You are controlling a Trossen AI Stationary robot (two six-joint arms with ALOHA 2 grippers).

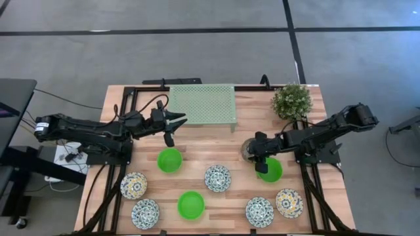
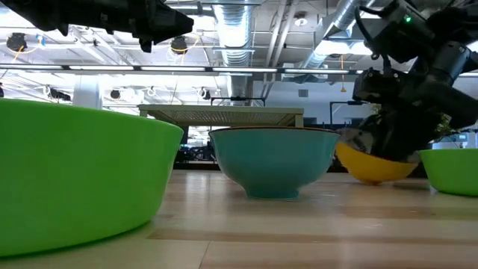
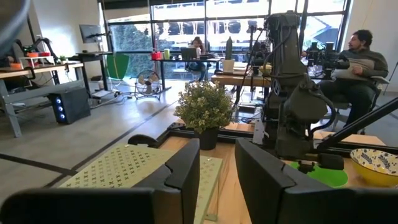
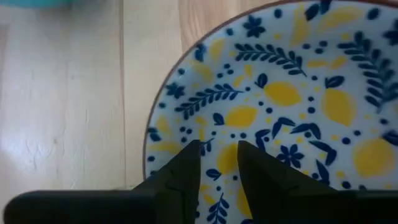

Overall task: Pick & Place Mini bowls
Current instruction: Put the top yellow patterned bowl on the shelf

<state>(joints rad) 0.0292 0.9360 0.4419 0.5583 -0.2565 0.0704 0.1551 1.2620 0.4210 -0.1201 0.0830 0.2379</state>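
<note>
The right gripper [image 1: 258, 158] is at a yellow-and-blue lemon-patterned bowl [image 4: 292, 106], its 2 fingers [image 4: 186, 168] still part open, at the table's right side, just beside a green bowl [image 1: 270, 170]. In the low view this bowl [image 2: 371, 166] is tilted with its yellow underside showing. No bowl in view holds anything.

On the wooden table [image 1: 197, 141], 2 more green bowls sit at [image 1: 169, 160] and [image 1: 191, 204]. A blue-patterned white bowl [image 1: 217, 177] stands mid-table, and 4 further patterned bowls line the near edge: [image 1: 134, 185], [image 1: 145, 213], [image 1: 259, 212] and [image 1: 289, 202].

The left gripper [image 1: 176, 126] hangs above the table beside the pale green mesh rack [image 1: 202, 104], its fingers [image 3: 180, 171] spread apart and empty. A small potted plant [image 1: 291, 100] stands at the far right corner.

The table rests on a grey floor crossed by dark lines. Beyond it, the left wrist view shows an open workshop with desks, large windows and a seated person [image 3: 351, 68].
</note>
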